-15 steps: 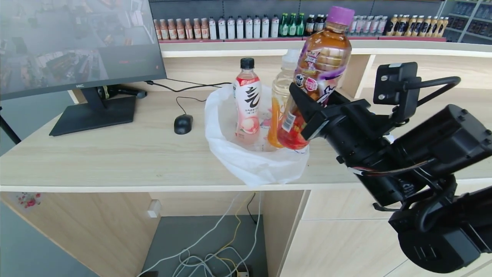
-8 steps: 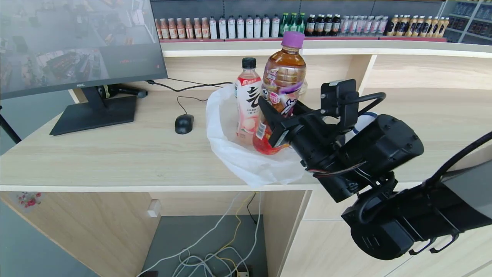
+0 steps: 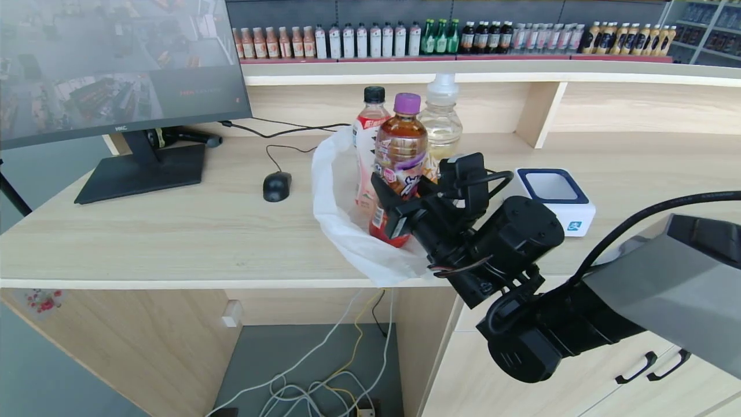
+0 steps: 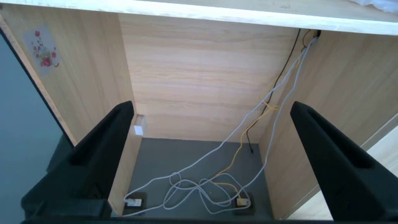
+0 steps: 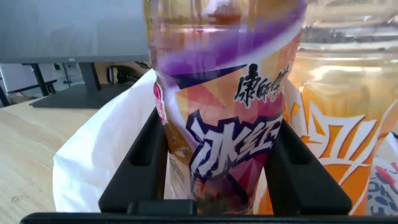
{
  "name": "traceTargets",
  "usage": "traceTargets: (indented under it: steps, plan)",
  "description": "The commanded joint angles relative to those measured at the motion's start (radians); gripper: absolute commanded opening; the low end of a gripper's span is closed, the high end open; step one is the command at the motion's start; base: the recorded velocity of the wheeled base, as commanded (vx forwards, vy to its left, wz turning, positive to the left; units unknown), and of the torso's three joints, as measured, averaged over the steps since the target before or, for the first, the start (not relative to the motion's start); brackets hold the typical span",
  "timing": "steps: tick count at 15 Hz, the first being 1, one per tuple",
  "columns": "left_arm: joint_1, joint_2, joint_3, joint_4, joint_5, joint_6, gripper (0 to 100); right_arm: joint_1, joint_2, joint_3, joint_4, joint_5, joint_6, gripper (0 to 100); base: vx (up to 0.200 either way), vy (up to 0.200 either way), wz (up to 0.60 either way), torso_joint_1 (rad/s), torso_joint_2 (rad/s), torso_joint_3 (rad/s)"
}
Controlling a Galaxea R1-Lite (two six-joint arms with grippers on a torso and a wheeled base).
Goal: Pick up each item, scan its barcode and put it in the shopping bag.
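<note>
Held tea bottle (image 3: pixel 400 150) upright, right pincer (image 3: pixel 405 202) clamped round its label, base in shopping bag (image 3: pixel 341 220) mouth just below pincer, probably to stand it beside pink bottle (image 3: pixel 366 124) and clear bottle (image 3: pixel 443 119) just beyond; parked left pincer (image 4: pixel 211 155) wide open under surface (image 3: pixel 173 231), idle.

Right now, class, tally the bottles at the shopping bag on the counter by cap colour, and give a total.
Black cap: 1, the black-capped bottle
Purple cap: 1, the purple-capped bottle, held in the right gripper
White cap: 1, the white-capped bottle
Total: 3
</note>
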Motion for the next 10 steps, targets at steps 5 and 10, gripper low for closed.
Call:
traceTargets:
  steps: [5, 10]
  plan:
    - [0.000, 0.000, 0.000, 0.000, 0.000, -0.002, 100, 0.000, 0.043, -0.003, -0.002, -0.001, -0.001, 0, 0.000, 0.000, 0.00, 0.000, 0.00, 0.000]
    - [0.000, 0.000, 0.000, 0.000, 0.000, -0.002, 100, 0.000, 0.046, 0.003, -0.002, -0.001, -0.001, 0, 0.000, 0.000, 0.00, 0.000, 0.00, 0.000]
